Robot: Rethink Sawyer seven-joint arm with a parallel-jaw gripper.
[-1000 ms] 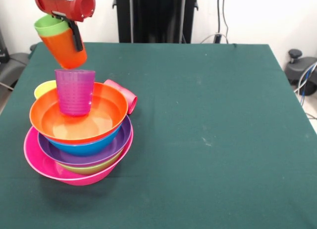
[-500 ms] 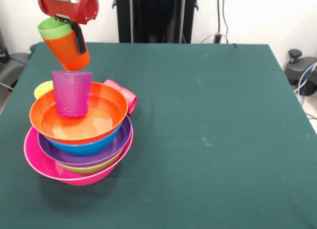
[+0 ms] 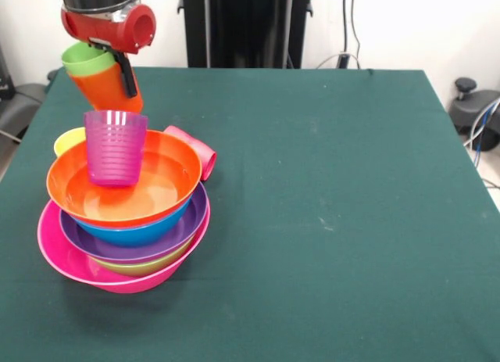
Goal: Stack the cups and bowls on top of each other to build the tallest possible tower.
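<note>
The tower stands at the table's left: a big pink bowl (image 3: 58,256) at the bottom, then green (image 3: 141,267), purple (image 3: 168,237), blue (image 3: 137,235) and orange (image 3: 168,174) bowls nested in it. A purple cup (image 3: 114,147) stands upright inside the orange bowl. Just above and behind it my gripper (image 3: 109,79) is shut on a tilted orange cup (image 3: 98,87), which has a green cup (image 3: 84,57) nested in it. The orange cup's base sits right at the purple cup's rim. One black finger (image 3: 125,74) lies along the orange cup's side.
A yellow cup (image 3: 69,139) peeks out behind the tower on the left. A pink cup (image 3: 197,152) lies on its side behind the tower on the right. The dark green table (image 3: 328,206) stretches to the right.
My gripper has carried the orange and green cups slightly right and down toward the purple cup. The purple cup has shifted a little in the orange bowl.
</note>
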